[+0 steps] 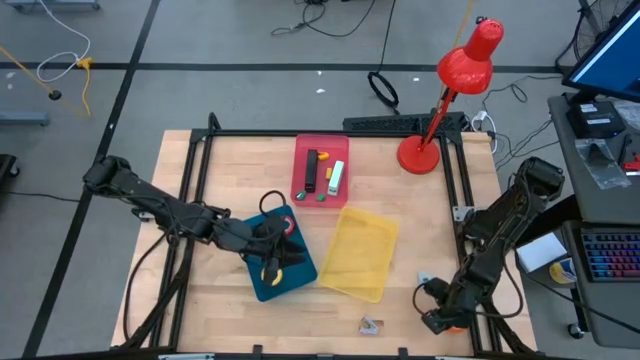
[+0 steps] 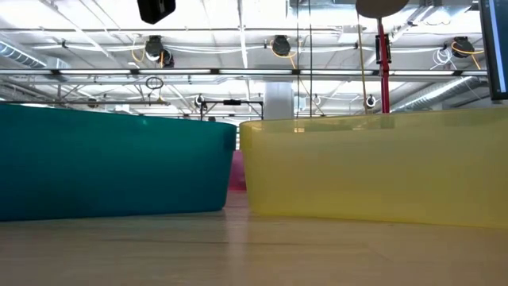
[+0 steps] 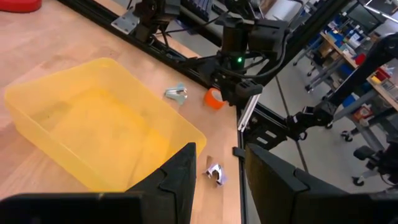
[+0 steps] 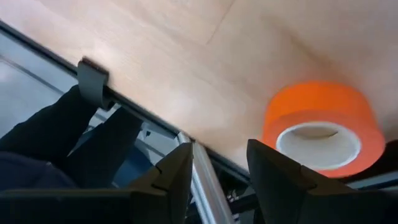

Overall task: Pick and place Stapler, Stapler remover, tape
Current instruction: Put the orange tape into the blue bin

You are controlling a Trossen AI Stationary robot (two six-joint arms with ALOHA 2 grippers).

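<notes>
Here, the right gripper (image 1: 440,318) is found low at the near right corner of the bench (image 1: 420,220), right at the bench's edge, and its jaws are seen spread with nothing between them. An orange tape roll (image 4: 320,124) lies flat on the wood just beside those jaws, not between them, close to the metal rail at the edge. The step in hand is judged to be the picking of this roll. For a clean pick, the jaws should be shifted sideways until the roll is centred in the gap, then lowered so that the wall of the ring is caught across its width, not merely clipped at the rim; care is called for because the rail is near and a finger could be jammed against it, or the roll pushed off the bench. The left gripper (image 1: 272,252) is held over the blue tray (image 1: 300,275), its jaws partly spread; whether anything is pinched there cannot be told. The yellow tray (image 1: 365,255) stands empty just beside the blue one, and the red tray (image 1: 300,165) farther back already carries several items. Two small metal pieces (image 3: 176,93) lie on the wood near the yellow tray, and could be staple removers, though that cannot be confirmed.
</notes>
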